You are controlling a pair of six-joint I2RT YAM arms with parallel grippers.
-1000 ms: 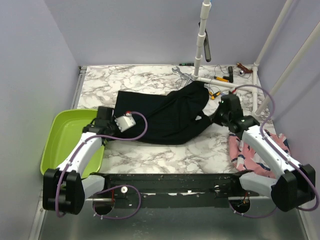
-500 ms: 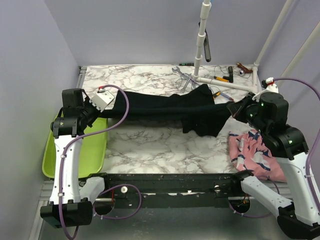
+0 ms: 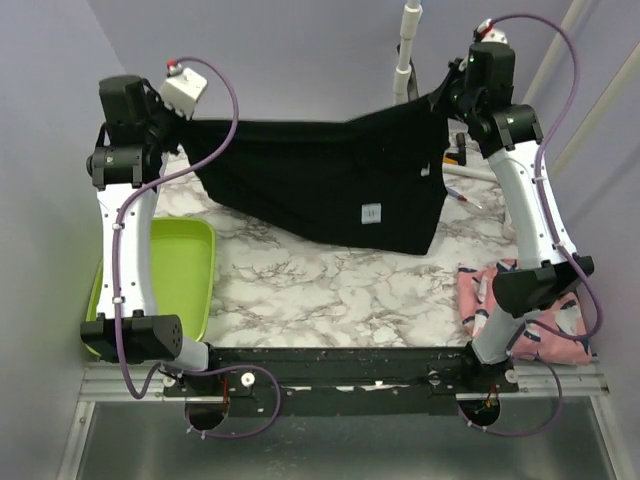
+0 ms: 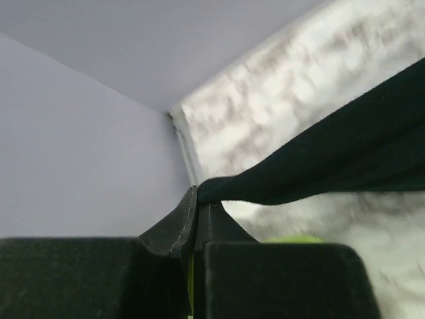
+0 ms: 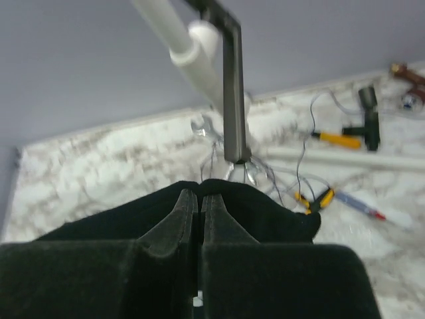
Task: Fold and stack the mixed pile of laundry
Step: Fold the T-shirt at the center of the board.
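Hanging between the two raised arms in the top view, the black garment [image 3: 320, 180] is spread wide above the bench [image 3: 330, 290]. Its lower edge sags toward the marble, and whether it touches cannot be told. The left gripper [image 3: 190, 128] pinches its upper left corner and the right gripper [image 3: 448, 98] its upper right corner, so the top hem runs nearly taut between them. A pink garment [image 3: 482, 292] lies folded at the near right of the bench, partly hidden by the right arm. A green basin [image 3: 175, 270] sits at the near left. No striped garment shows in any view.

In the left wrist view, the left gripper [image 4: 196, 199] is clenched on a bunched black corner, and the cloth runs off to the right over the blurred bench.

In the right wrist view, the right gripper [image 5: 200, 193] is likewise clamped on black cloth. Beyond it a white pole [image 5: 189, 46] and scattered tools [image 5: 332, 138] lie at the far side.

The task looks under way: the pink garment is folded, but no stack exists. The black garment seems only opened out for a first fold, and the pink one lies already folded.
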